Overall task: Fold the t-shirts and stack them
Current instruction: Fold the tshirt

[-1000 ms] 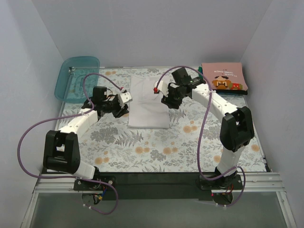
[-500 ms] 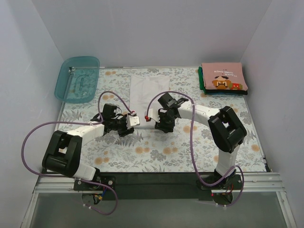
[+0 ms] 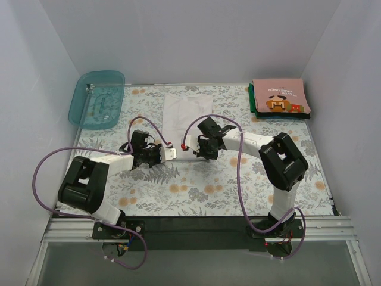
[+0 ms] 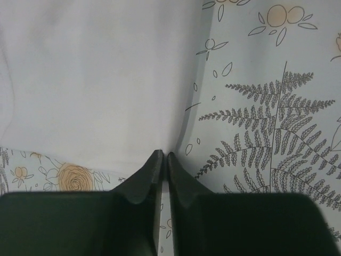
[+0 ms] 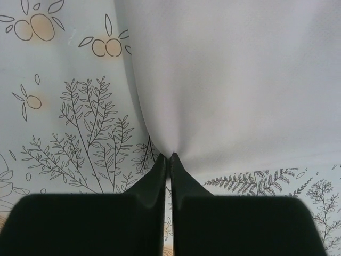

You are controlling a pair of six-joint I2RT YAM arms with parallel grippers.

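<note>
— We get bright, even light from above; shadows are soft and faint.
— Agreed. We see the white t-shirt [image 3: 186, 110] nearly washed out, the dark fingers [image 4: 144, 181] slightly soft up close.

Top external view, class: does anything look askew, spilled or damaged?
Nothing stands out. The white t-shirt lies flat, puckered where the left gripper and right gripper pinch its near corners; the folded stack sits neat.

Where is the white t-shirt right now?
In the top view, the white t-shirt lies centre-back, near corners pinched by the left gripper and right gripper.
</note>
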